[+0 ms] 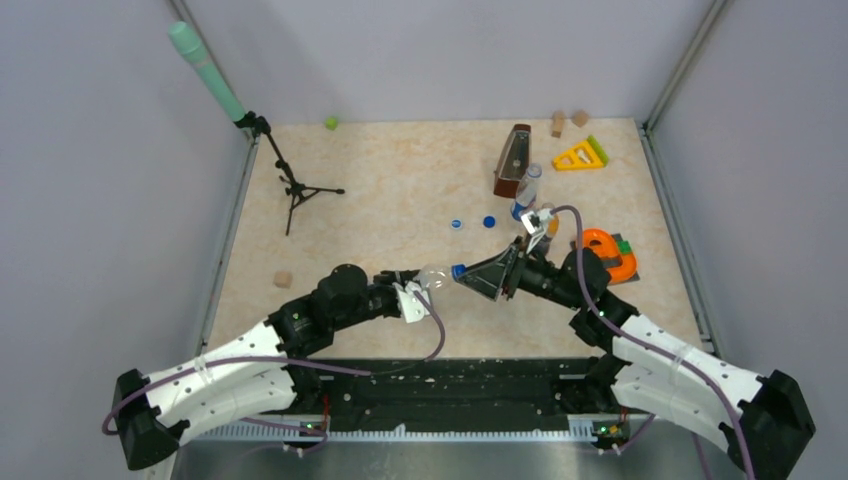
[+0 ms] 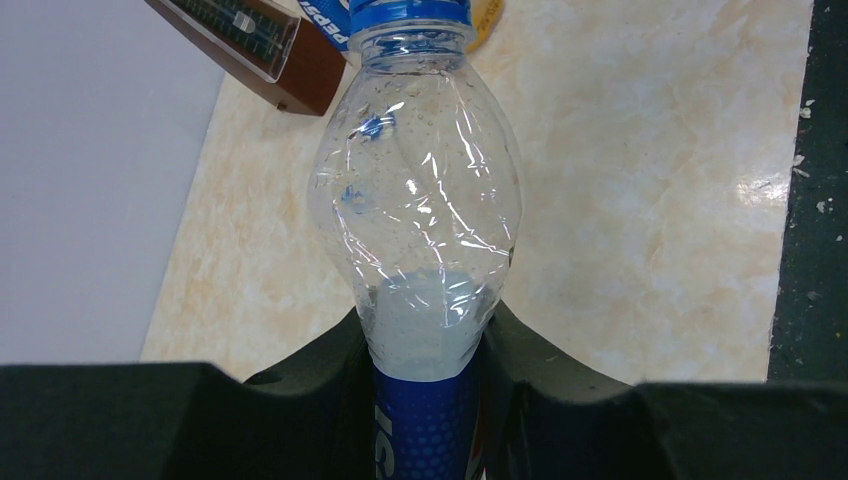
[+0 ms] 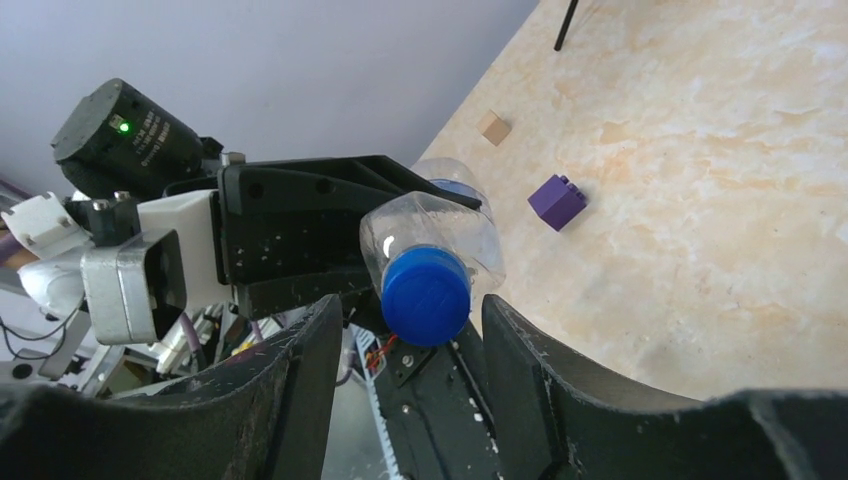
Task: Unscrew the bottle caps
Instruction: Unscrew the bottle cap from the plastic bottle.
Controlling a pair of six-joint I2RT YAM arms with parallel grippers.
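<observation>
My left gripper (image 1: 418, 292) is shut on a clear plastic bottle (image 1: 434, 274) and holds it sideways above the table. In the left wrist view my left gripper (image 2: 425, 345) clamps the bottle (image 2: 415, 200) at its blue label. The bottle's dark blue cap (image 3: 427, 293) is on the neck and points at my right gripper (image 3: 408, 308), which is open. The cap sits between the right fingertips (image 3: 312, 330) with a gap on each side. From above, my right gripper (image 1: 478, 275) meets the cap (image 1: 458, 270). Two loose caps, one paler (image 1: 456, 224) and one dark blue (image 1: 489, 222), lie on the table behind.
A second bottle (image 1: 527, 188) stands by a brown wedge-shaped box (image 1: 513, 160). A yellow wedge (image 1: 580, 156) and an orange toy (image 1: 607, 250) are at the right. A tripod (image 1: 292, 188) stands at the left. A purple cube (image 3: 558, 201) and a wooden block (image 1: 283, 279) lie on the table.
</observation>
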